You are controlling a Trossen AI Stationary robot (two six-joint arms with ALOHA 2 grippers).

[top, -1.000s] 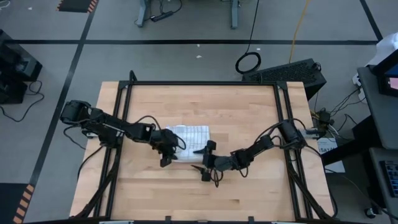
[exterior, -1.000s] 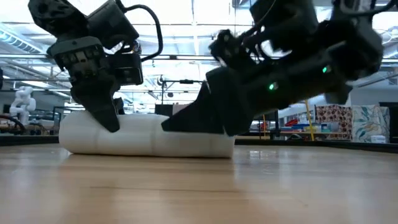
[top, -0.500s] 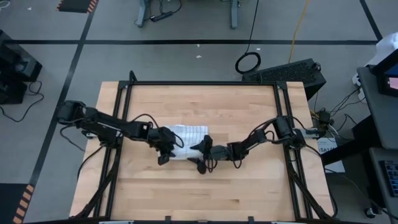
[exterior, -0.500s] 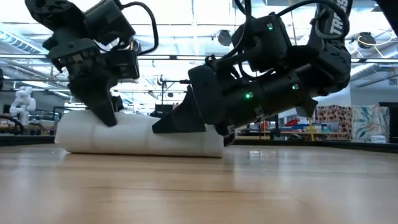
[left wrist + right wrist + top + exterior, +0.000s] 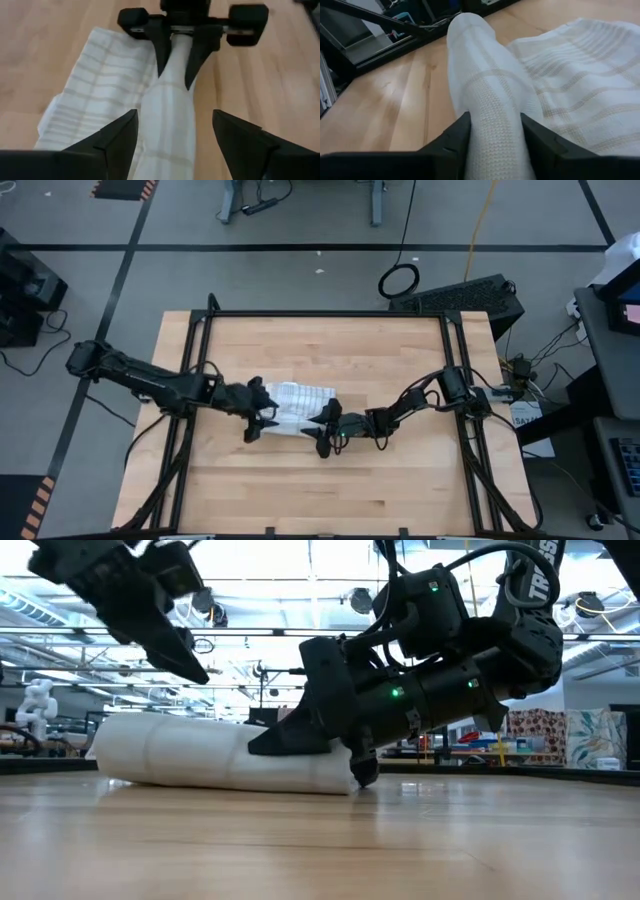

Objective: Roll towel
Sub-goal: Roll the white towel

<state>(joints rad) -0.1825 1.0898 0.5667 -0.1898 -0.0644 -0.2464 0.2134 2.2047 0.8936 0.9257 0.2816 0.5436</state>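
Towel roll — right pincer hides its end.

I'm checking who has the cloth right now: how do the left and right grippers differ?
Grip: the right gripper is closed on one end of the towel; the left gripper stands open, holding nothing.
Height: in the low view the right gripper sits low at the towel's roll, the left is lifted above it.
Both face each other along the roll.

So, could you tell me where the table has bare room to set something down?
The far strip of the table behind the towel is bare, as is the near strip below both grippers. The middle is crowded: the right gripper clamps the roll's end and the left gripper hovers open over the other.
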